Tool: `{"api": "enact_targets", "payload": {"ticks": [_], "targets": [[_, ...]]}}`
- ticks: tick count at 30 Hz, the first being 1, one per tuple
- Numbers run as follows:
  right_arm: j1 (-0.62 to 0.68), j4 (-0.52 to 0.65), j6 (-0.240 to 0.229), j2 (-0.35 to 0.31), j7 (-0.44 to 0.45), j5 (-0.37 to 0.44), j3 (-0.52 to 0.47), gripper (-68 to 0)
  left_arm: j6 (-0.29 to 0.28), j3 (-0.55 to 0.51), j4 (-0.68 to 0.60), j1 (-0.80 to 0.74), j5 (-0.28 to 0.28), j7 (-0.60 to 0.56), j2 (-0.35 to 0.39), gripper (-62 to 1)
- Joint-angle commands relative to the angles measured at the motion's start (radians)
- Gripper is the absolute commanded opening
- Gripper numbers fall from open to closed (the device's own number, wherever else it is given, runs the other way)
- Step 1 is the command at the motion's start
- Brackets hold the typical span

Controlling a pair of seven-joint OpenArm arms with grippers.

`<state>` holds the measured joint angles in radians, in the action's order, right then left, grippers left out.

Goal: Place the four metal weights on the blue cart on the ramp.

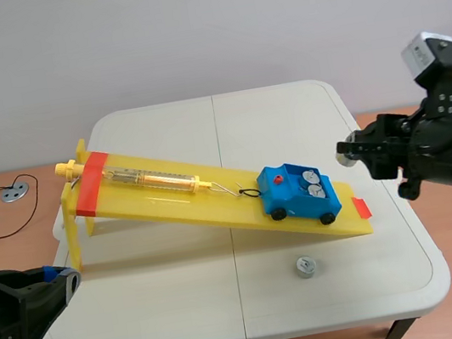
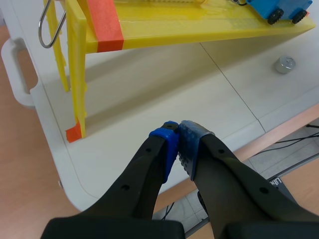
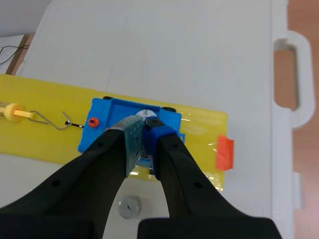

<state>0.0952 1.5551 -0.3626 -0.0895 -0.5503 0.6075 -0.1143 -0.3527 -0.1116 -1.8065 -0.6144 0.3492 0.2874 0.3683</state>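
Fingers (image 3: 130, 137) on weight (image 3: 145, 115); cart (image 1: 298, 191) lengthwise along ramp (image 1: 163, 203)

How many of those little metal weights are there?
4. Two weights sit in the blue cart, one lies on the table beside the ramp, and one seems pinched in the right fingers above the cart.

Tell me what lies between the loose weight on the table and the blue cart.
In the scene view, only the near edge of the yellow ramp and bare table.
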Motion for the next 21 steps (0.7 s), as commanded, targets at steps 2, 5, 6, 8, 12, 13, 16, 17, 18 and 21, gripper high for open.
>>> {"api": "enact_targets", "payload": {"ticks": [2, 5, 6, 8, 12, 13, 16, 17, 18, 21], "targets": [[-0.116, 0.051, -0.031, 0.0, 0.188, -0.006, 0.038, -66.9, -0.018, -0.006, -0.05, 0.019, 0.077, -0.103, -0.008, -57.3], [-0.146, 0.019, -0.023, 0.015, 0.216, -0.063, 0.064, -66.9, -0.018, -0.006, -0.05, 0.019, 0.077, -0.103, -0.008, -57.3], [-0.156, 0.01, -0.023, 0.018, 0.223, -0.076, 0.071, -66.9, -0.018, -0.006, -0.05, 0.019, 0.077, -0.103, -0.008, -57.3], [-0.174, -0.009, -0.014, 0.024, 0.235, -0.101, 0.084, -66.9, -0.018, -0.006, -0.05, 0.019, 0.077, -0.103, -0.008, -57.3], [-0.206, -0.047, 0.007, 0.039, 0.251, -0.133, 0.1, -66.9, -0.018, -0.006, -0.05, 0.019, 0.077, -0.103, -0.008, -57.3], [-0.215, -0.059, 0.007, 0.043, 0.251, -0.14, 0.104, -66.9, -0.018, -0.006, -0.05, 0.019, 0.077, -0.103, -0.008, -57.3], [-0.237, -0.092, 0.015, 0.054, 0.255, -0.159, 0.116, -66.9, -0.018, -0.006, -0.05, 0.019, 0.077, -0.103, -0.008, -57.3], [-0.244, -0.103, 0.021, 0.055, 0.258, -0.161, 0.12, -66.9, -0.018, -0.006, -0.05, 0.019, 0.077, -0.103, -0.008, -57.3], [-0.25, -0.115, 0.023, 0.056, 0.264, -0.168, 0.125, -66.9, -0.018, -0.006, -0.05, 0.019, 0.077, -0.103, -0.008, -57.3], [-0.27, -0.146, 0.027, 0.06, 0.275, -0.199, 0.137, -66.9, -0.018, -0.006, -0.05, 0.019, 0.077, -0.103, -0.008, -57.3]]}}
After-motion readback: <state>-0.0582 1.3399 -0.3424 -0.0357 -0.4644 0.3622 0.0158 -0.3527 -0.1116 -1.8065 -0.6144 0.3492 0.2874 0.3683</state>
